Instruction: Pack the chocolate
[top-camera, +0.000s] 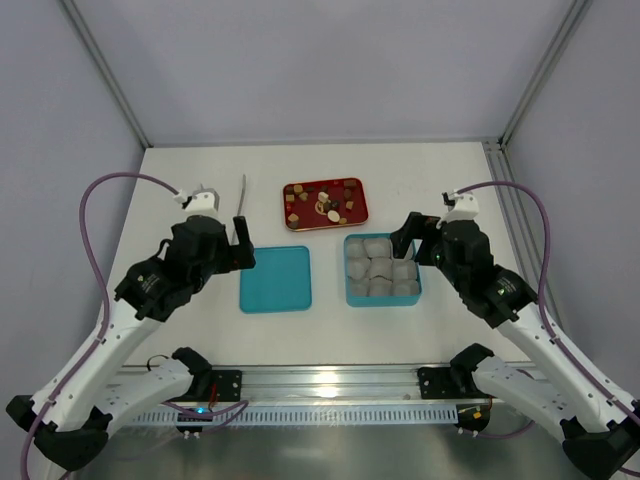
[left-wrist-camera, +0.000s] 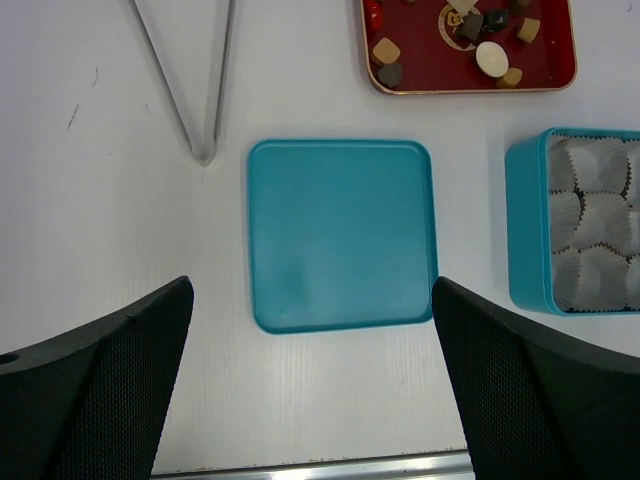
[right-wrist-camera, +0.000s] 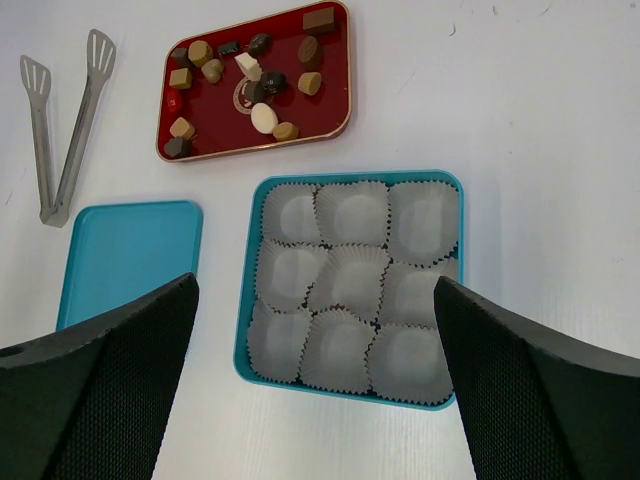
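Chocolate pieces (right-wrist-camera: 264, 118), dark brown, tan and cream, lie scattered on the red rectangular tray (right-wrist-camera: 346, 82) at the far middle of the white table (top-camera: 450, 180). All the pieces that show are on that tray. Just near of it stands a teal box (right-wrist-camera: 243, 330) lined with nine pale crinkled paper cups (right-wrist-camera: 350, 280) in three rows of three. Its flat teal lid (top-camera: 275, 278) lies beside it on the left, apart from the box. Metal tongs (top-camera: 241, 200) lie left of the tray, beyond the lid. The left gripper (left-wrist-camera: 312, 290) hangs over the far left corner of the lid, fingers spread wide and holding nothing. The right gripper (right-wrist-camera: 316, 283) hangs over the box, fingers likewise wide apart and bare.
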